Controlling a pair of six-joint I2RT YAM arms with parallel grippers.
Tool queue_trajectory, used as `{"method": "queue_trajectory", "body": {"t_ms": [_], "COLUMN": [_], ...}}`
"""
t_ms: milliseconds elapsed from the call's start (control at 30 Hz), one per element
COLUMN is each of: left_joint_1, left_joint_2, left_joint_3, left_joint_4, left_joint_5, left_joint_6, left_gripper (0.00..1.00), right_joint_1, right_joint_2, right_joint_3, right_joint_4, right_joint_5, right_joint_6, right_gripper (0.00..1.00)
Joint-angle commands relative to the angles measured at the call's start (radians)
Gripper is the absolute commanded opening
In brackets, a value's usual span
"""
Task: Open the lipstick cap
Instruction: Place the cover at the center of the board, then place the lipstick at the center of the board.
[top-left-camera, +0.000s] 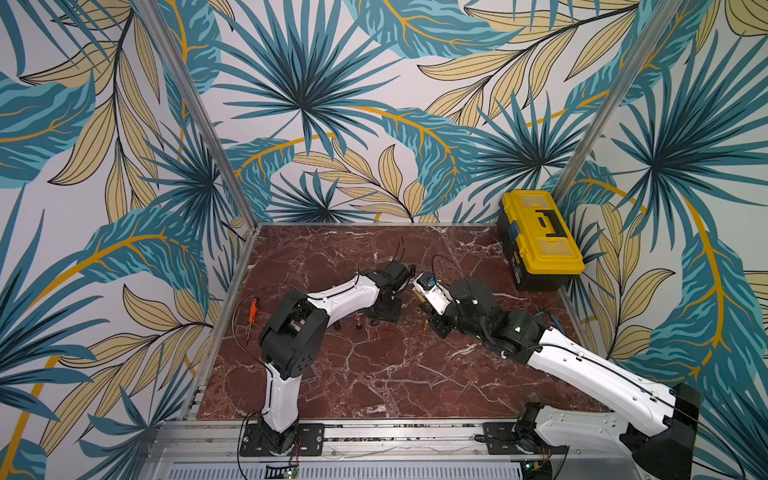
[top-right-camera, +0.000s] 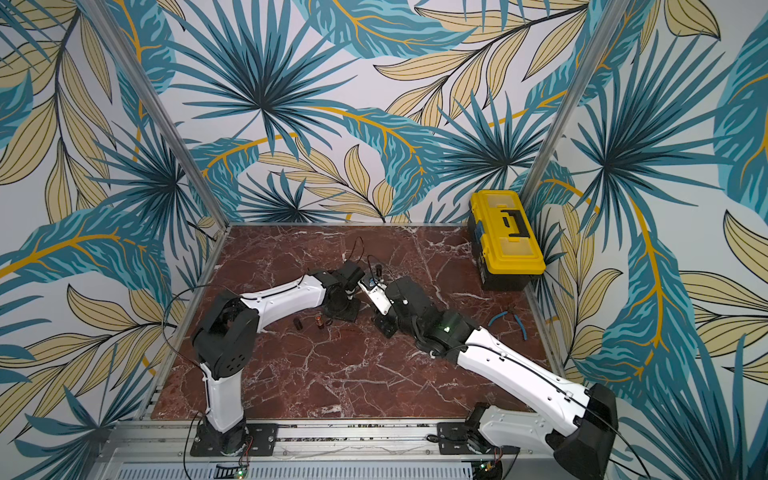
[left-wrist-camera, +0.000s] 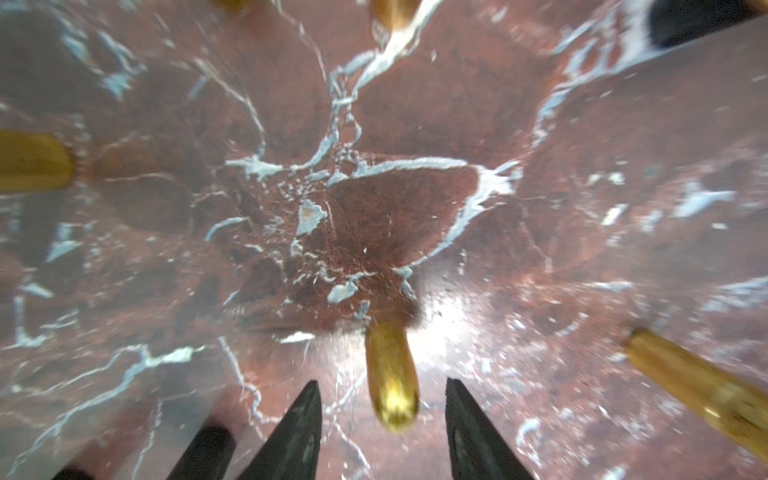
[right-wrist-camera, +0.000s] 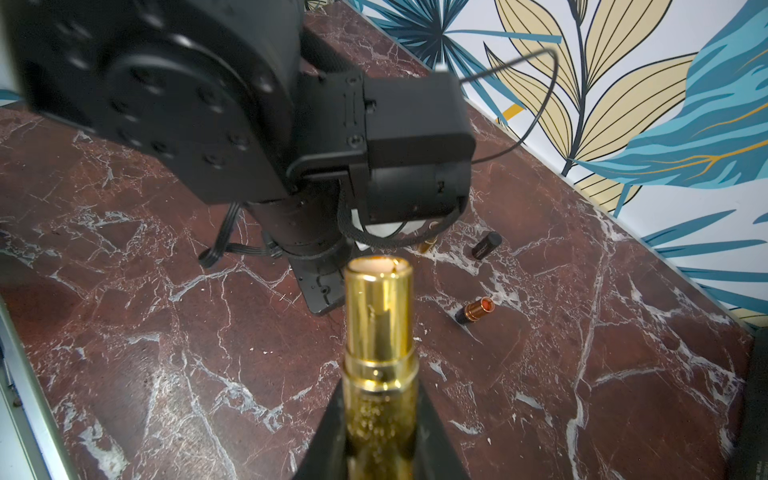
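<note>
Over mid-table (top-left-camera: 374, 374), arms (top-left-camera: 345, 295) low, wrist-to-wrist.

A robot lab test cell: aluminium frame (top-left-camera: 201, 120), leaf-print panels (top-left-camera: 374, 83), marble-look tabletop (top-left-camera: 374, 374), two bolted-down arms (top-left-camera: 282, 399) (top-left-camera: 602, 374), yellow toolbox (top-left-camera: 540, 237).

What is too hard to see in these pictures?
- Left wrist view: blurred, so it is unclear whether the left gripper touches the gold piece.
- Right wrist view: the gold lipstick has its lower end cut off by the picture's edge.
- Right wrist view: the black cap has writing too small to read.
</note>
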Motion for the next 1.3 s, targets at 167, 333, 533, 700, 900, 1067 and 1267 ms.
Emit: {"method": "queue_trajectory", "body": {"t_ms": [167,333,533,700,900,1067,1267], "left_joint_1": [0.036,0.165,0.202,0.19,0.178,0.177,0.177], "left_joint_2": [-0.218,-0.347,-0.425,-0.426,-0.404,-0.393,-0.38], "left_joint_3": [0.051,0.055,0.057,0.051,0.043,0.041,0.046], "left_joint_4": [-0.024,-0.021,-0.021,-0.021,-0.021,-0.021,-0.021], "left_joint_5": [0.107,0.453,0.685,0.758,0.741,0.726,0.732], "left_joint_6": [-0.049,-0.113,-0.137,-0.137,-0.126,-0.116,-0.11], "left_gripper": [0.51,0.54,0.59,0.59,0.58,0.56,0.47], "right_joint_1": [0.002,0.002,0.002,0.002,0.002,0.003,0.002], "right_joint_2": [-0.015,-0.004,0.046,0.095,0.156,0.175,0.186], "right_joint_3": [-0.062,-0.091,-0.083,-0.06,-0.005,0.015,0.025], "right_joint_4": [0.037,0.088,0.126,0.157,0.156,0.157,0.162], "right_joint_5": [0.02,0.0,-0.03,-0.056,-0.068,-0.08,-0.09], "right_joint_6": [0.033,0.051,0.053,0.05,0.031,0.018,0.015], "right_gripper": [0.03,0.03,0.03,0.03,0.03,0.03,0.03]}}
